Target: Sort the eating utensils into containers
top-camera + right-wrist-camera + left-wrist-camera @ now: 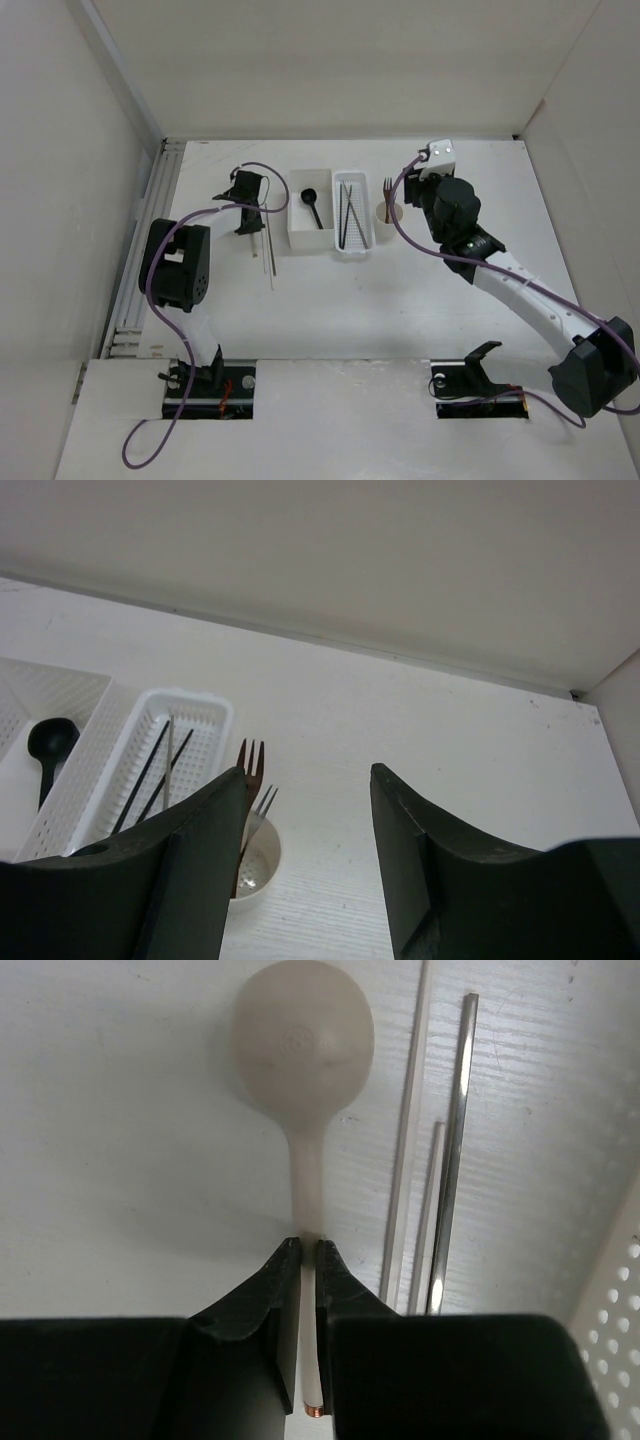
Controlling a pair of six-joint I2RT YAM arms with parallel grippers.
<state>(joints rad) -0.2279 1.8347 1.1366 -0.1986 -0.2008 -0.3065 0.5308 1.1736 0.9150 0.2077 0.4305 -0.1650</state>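
Observation:
My left gripper (246, 196) (308, 1246) is shut on the handle of the beige spoon (303, 1045), whose bowl lies on or just over the table. Pale and silvery chopsticks (455, 1150) (270, 250) lie on the table right beside it. The white square box (296, 222) holds the black spoon (313, 205) (50, 742). The perforated tray (352, 250) (205, 712) holds dark and pale chopsticks (347, 212) (150, 765). The cream cup (382, 214) (258, 875) holds two forks (387, 188) (249, 762). My right gripper (415, 176) (308, 770) is open and empty, right of the cup.
A perforated white container wall (615, 1300) shows at the lower right of the left wrist view. White walls enclose the table on the left, back and right. Purple cables (430, 240) run along both arms.

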